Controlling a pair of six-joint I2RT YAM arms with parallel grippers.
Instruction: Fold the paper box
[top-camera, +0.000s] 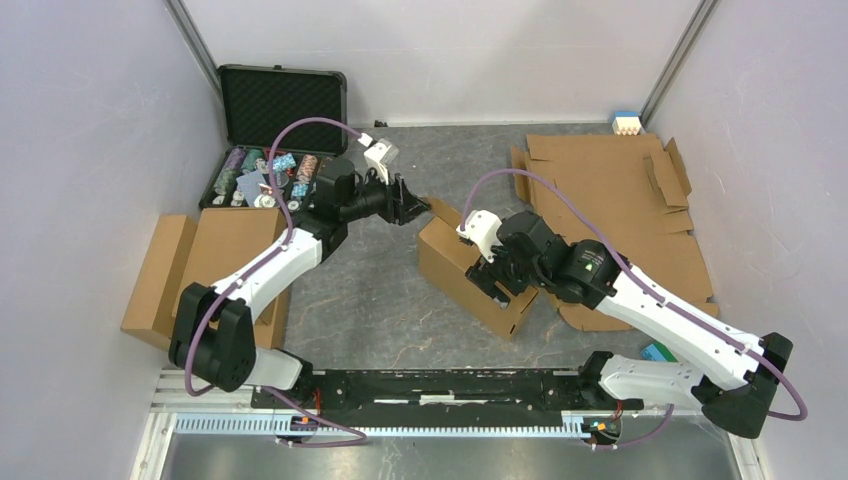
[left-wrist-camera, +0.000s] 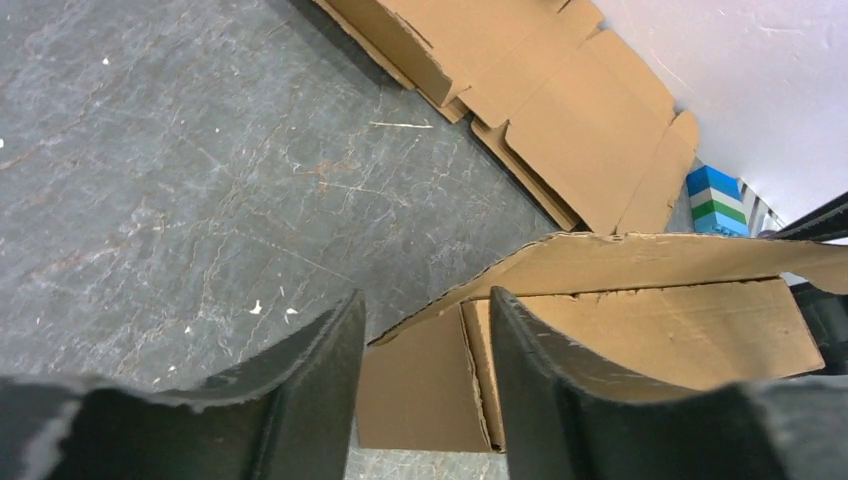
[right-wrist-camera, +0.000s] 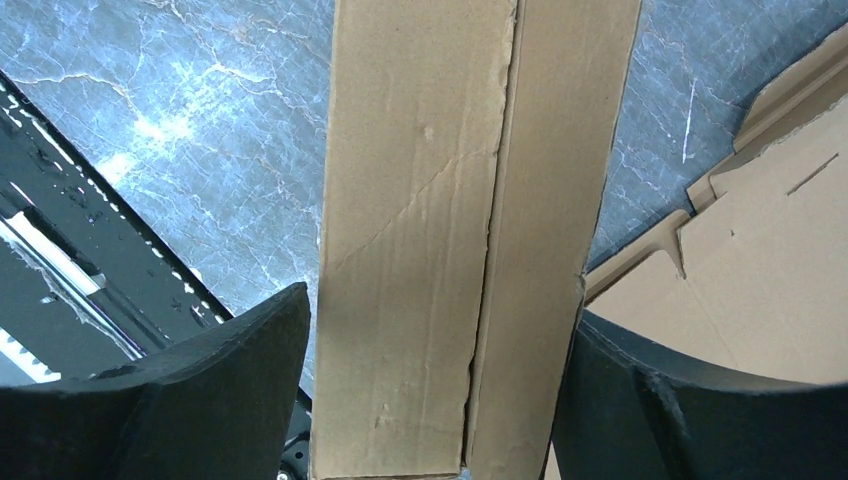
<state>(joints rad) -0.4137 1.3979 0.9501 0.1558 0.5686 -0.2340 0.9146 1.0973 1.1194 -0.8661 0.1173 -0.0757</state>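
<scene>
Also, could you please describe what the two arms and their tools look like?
Both the left arm and right arm have white links between black joints. A purple cable loops along each, and a white camera sits at each wrist. The left tool and right tool have black, curved, matte fingers with scuffed edges.

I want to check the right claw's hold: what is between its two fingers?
A folded wall of the paper box fills the gap between the right claw's fingers, seen in the right wrist view.
</scene>
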